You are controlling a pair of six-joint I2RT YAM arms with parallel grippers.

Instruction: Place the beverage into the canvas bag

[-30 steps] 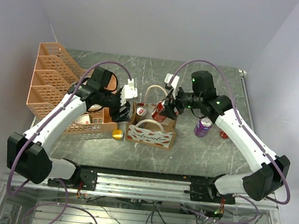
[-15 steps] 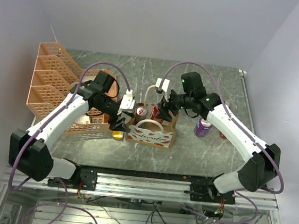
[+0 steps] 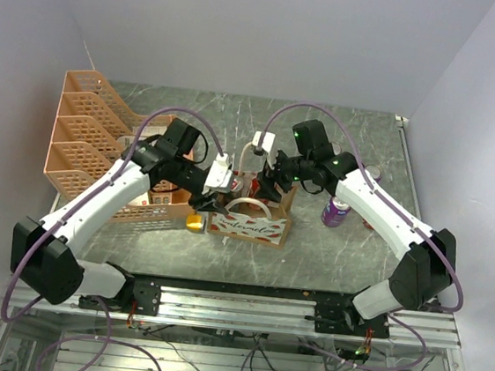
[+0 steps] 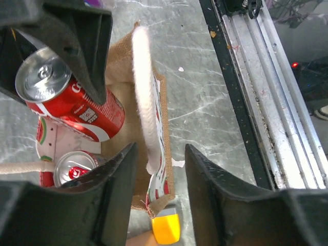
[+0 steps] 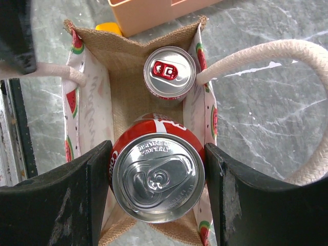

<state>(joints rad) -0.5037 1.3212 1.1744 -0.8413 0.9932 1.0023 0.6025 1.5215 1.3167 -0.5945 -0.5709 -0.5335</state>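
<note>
Our right end effector (image 5: 156, 200) shifted toward nine o'clock, side-gripping the slick, thin-walled red aluminium can (image 5: 156, 174) over the tan canvas bag (image 5: 87, 87); left end effector (image 4: 159, 189) closing.

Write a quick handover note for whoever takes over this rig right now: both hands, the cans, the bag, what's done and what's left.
Left hand: open, its fingers on either side of one white rope handle of the canvas bag, not clamped.
Right hand: shut on a red cola can, held tilted in the bag's mouth.
Done: a second can stands inside the bag.
Left: lower and release the held can, then withdraw. A purple can stands outside the bag on the right arm's side and probably goes in next.
</note>
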